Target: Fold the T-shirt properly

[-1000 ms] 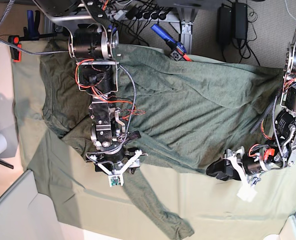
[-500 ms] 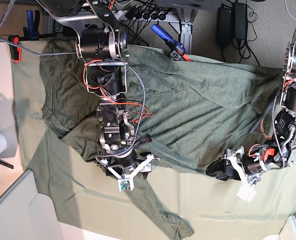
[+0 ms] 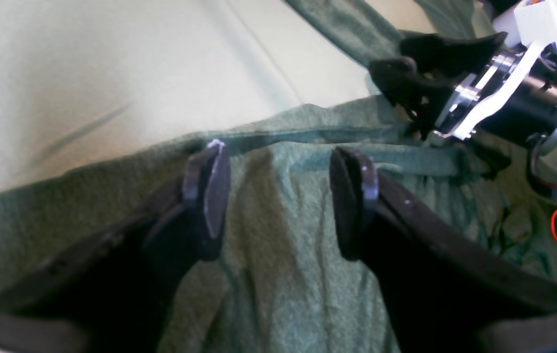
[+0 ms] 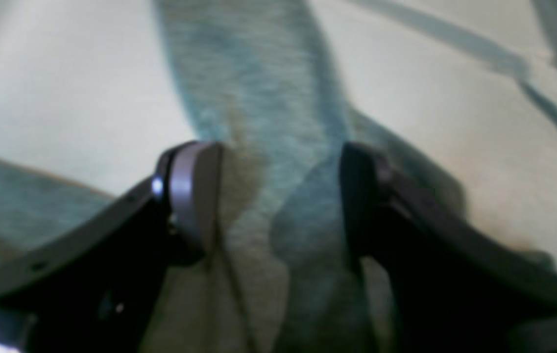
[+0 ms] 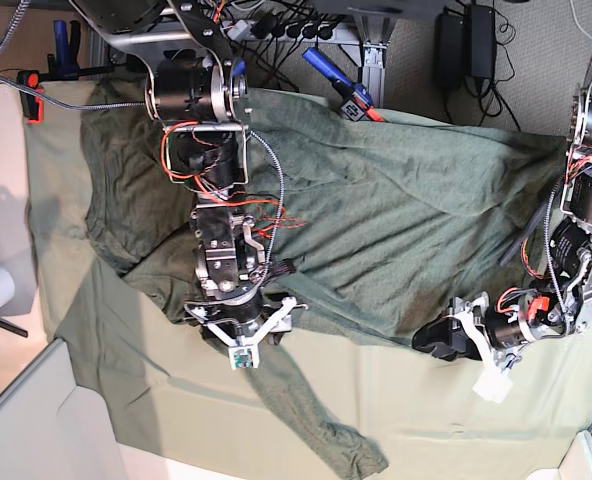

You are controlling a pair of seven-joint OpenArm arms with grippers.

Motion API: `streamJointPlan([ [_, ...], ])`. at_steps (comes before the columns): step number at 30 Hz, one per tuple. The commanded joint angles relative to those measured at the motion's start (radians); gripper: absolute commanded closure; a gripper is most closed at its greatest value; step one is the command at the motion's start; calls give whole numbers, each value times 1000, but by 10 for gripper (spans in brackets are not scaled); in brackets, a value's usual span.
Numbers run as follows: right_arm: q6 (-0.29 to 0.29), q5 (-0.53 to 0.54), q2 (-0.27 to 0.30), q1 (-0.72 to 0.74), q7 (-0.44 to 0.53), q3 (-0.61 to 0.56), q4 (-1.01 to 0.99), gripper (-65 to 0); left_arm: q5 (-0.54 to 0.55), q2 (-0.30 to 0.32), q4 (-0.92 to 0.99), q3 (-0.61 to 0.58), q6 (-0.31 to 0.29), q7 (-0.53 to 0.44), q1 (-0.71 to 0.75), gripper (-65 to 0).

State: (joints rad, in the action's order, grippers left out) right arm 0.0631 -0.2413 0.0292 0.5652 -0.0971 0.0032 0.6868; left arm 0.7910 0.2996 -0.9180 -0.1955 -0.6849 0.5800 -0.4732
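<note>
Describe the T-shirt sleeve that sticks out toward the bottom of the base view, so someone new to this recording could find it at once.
Start from the pale green table cloth that covers the table, on which the dark olive T-shirt lies spread. Below the right gripper, a long narrow sleeve runs diagonally toward the bottom edge. It alone juts out past the shirt's body as a thin strip on the paler cloth.

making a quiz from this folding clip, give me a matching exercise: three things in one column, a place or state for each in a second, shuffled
1. dark olive-green knit T-shirt
2. left end effector
3. right end effector

A. open over the sleeve
B. spread across the pale green table cloth
C. open at the shirt's hemmed edge

Pairs: 1-B, 2-C, 3-A
</note>
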Motion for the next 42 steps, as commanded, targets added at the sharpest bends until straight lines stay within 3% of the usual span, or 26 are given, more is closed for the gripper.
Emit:
streamJointPlan([
  [1, -18, -13, 14, 25, -11, 1, 7, -375, 21, 5, -19, 4, -13, -14, -27, -359],
  [7, -12, -13, 8, 24, -11, 1, 7, -359, 31, 5, -19, 4, -13, -15, -27, -359],
  [9, -11, -13, 4, 25, -10, 1, 8, -255, 32, 5, -19, 4, -13, -15, -28, -359],
  [12, 4, -13, 3, 25, -3, 1, 8, -4, 31, 5, -19, 4, -13, -15, -28, -359],
  [18, 201, 10, -5, 24, -4, -3, 45, 0, 32, 5, -19, 4, -13, -38, -28, -359],
  [22, 256, 63, -22, 0, -5, -74, 120, 0, 29, 5, -19, 4, -13, -39, -28, -359],
  [29, 256, 66, -27, -90, -21, -265, 313, 0, 4, 6, -19, 4, -13, -46, -28, -359],
  [39, 256, 110, -18, -269, -86, -313, 542, 0, -3, 5, -19, 4, -13, -68, -28, -360],
  [42, 256, 123, 0, -336, -87, -313, 624, 0, -3, 2, -19, 4, -13, -68, -28, -432],
])
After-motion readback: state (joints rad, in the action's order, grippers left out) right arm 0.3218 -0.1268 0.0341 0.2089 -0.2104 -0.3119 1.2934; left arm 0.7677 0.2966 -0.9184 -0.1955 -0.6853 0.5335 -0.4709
